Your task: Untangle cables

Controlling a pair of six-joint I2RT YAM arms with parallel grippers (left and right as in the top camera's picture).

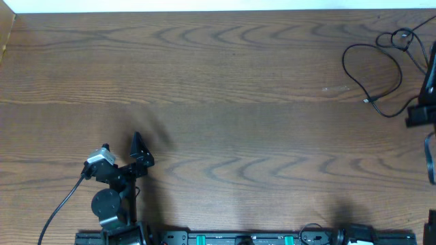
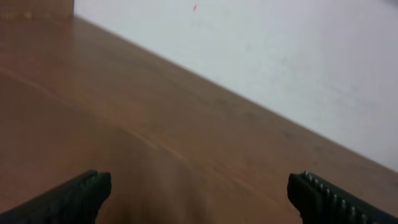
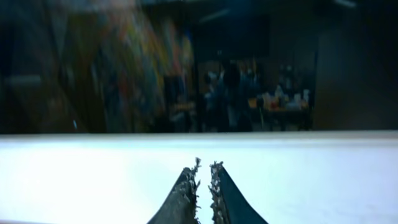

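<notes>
The cables (image 1: 346, 58) lie at the far right corner of the wooden tabletop (image 1: 218, 82). From above they appear as a thin black cord thrown into one wide loop, with a tighter knot of strands farther back toward the corner. A small plug end (image 1: 368, 101) rests on the wood at the near side of the loop. Only black cord can be made out from above; no other colour can be told apart.

The left claw (image 2: 199, 190) sits at the near left of the tabletop, well apart from the cables. Its fingers (image 2: 68, 199) are spread wide, with nothing between them but bare wood and the white wall (image 2: 280, 62) beyond the far edge.

The right arm (image 1: 424, 109) enters at the right edge, just beside the nearer strands of cord; whether it touches them cannot be told from above. The right claw (image 3: 204, 183) is all but closed. Its two toothed fingers (image 3: 186, 193) stand nearly together with only a thin slit between them, and nothing is caught in that slit. Its camera looks over a white ledge (image 3: 93, 180) into a dim, blurred room.
</notes>
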